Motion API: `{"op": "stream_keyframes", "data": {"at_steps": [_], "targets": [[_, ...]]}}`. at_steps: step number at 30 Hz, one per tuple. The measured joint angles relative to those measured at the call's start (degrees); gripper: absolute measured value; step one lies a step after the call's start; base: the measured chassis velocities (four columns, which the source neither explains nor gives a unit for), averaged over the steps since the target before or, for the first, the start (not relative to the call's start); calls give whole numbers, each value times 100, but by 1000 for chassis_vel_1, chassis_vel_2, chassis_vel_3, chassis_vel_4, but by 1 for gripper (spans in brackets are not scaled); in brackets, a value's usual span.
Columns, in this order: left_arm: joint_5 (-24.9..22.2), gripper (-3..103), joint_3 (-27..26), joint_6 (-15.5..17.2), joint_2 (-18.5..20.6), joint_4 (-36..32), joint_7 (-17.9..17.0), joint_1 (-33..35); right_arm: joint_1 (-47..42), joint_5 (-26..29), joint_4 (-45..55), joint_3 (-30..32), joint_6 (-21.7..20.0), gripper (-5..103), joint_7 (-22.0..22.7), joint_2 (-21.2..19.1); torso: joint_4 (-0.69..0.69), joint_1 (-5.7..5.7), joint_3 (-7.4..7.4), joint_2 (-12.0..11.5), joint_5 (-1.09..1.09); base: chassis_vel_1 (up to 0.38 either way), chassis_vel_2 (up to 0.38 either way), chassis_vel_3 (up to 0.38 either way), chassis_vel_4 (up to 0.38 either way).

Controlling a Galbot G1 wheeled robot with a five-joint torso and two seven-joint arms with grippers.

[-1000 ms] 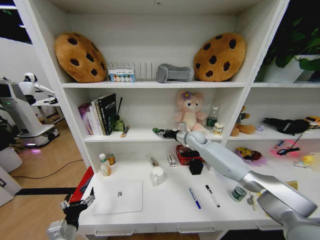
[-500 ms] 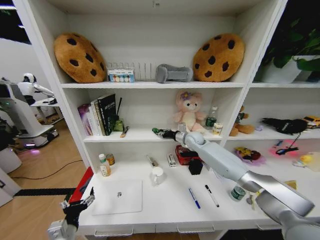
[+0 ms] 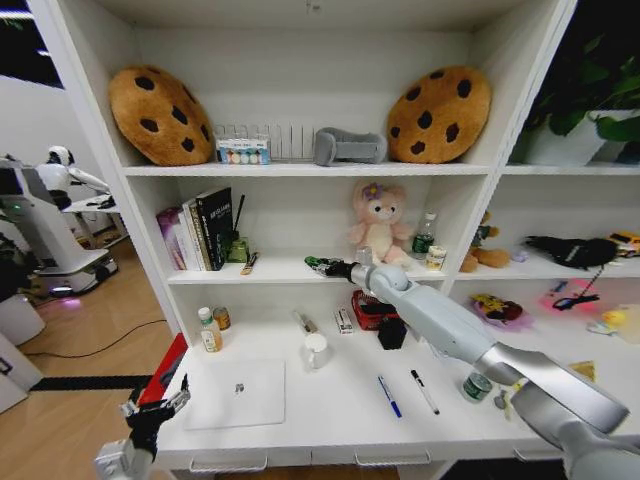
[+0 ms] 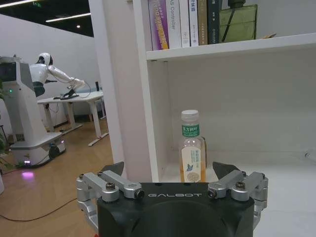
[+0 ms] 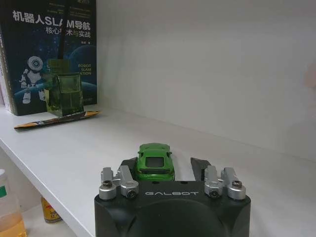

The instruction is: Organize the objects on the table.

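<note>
1. almost nothing has changed since a second ago: the right gripper stays stretched out over the middle shelf, beside the books, and the whole head picture shifts only a little.
2. the green toy car sits between the right gripper's fingers, and its wheels seem to rest on the shelf. the jaws stand wide around it, so i judge the car is just released, though this is hard to confirm.
3. the left gripper hangs open and idle at the table corner.
4. the laptop, blue pen, black pen and green-capped jar are not yet tidied.
5. the right arm hides part of the table behind it.
</note>
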Motion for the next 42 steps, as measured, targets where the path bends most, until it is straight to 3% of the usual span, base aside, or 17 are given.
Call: {"op": "stream_keyframes", "data": {"at_steps": [3,8,10,11,17,25,28,31,35,36,38,42], "targets": [[0,98,0,-3,-1,4,12,2,-1,0,-10,14,35,68,15,3,0,0,0,0,0,0,0,0,0],[4,98,0,-6,7,21,30,5,-10,145,126,107,211,89,18,-19,-1,0,0,-1,0,0,0,0,0],[5,98,0,-6,7,21,29,5,-10,177,160,123,235,89,18,-23,-1,1,0,-1,0,0,0,0,0],[15,98,5,-6,7,20,30,8,-10,281,288,195,278,98,20,-38,-1,0,-1,-1,0,0,0,0,0],[31,98,14,-4,-1,-1,30,36,23,405,620,348,224,100,139,-125,0,0,-1,0,-1,0,0,0,0],[29,98,-18,2,28,-54,25,49,-521,469,2038,1098,-80,100,642,-588,-1,0,-2,1,0,0,0,0,0],[13,98,-33,11,76,-65,13,44,-1350,492,3146,1807,-321,100,1286,-949,0,-1,-2,2,0,0,0,0,0],[11,98,-36,13,88,-75,9,41,-1726,413,3469,2088,-372,100,1431,-1115,0,-1,-2,2,1,0,0,0,0],[5,98,-19,21,121,-67,8,24,-3344,92,4714,3245,-270,100,1854,-1836,-3,-1,-3,2,1,0,0,0,0],[5,98,-19,21,121,-67,8,24,-3344,92,4714,3245,-270,100,1854,-1836,-3,-1,-3,2,1,0,0,0,0],[23,98,-8,22,100,-54,11,14,-4401,-11,5406,3866,-223,100,2163,-2054,-4,-2,-3,3,0,0,0,0,0],[40,98,-26,17,39,-86,11,38,-4829,-30,5726,3994,-212,100,2501,-2049,-2,-2,-3,3,0,0,0,0,0]]}}
